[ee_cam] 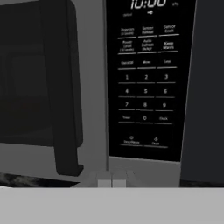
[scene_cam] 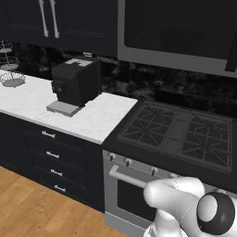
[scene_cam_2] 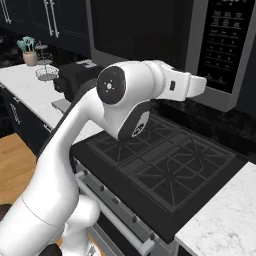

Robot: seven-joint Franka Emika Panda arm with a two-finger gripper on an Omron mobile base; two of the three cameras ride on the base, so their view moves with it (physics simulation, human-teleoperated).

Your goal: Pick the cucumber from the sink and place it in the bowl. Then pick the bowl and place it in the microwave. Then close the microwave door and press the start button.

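The microwave (scene_cam: 176,32) hangs above the stove, and the microwave door (ee_cam: 39,78) is closed flat, its dark glass window hiding the inside. A dark vertical handle (ee_cam: 65,87) runs along the door's right edge. Beside it is the black control panel (ee_cam: 146,83) with a number pad and two blurred buttons in its bottom row (ee_cam: 155,141). My gripper (ee_cam: 111,179) is shut and holds nothing, with its tips just below the panel's lower left corner. From the right base camera, my gripper (scene_cam_2: 204,82) reaches close to the panel (scene_cam_2: 225,45). The cucumber, bowl and sink are out of view.
A black stove (scene_cam: 180,132) with grates lies under the microwave, with an oven handle (scene_cam: 125,178) in front. A black coffee machine (scene_cam: 74,83) stands on the white marble counter (scene_cam: 28,104), and a wire basket stand (scene_cam: 9,69) is at the far left. More counter (scene_cam_2: 225,225) lies right of the stove.
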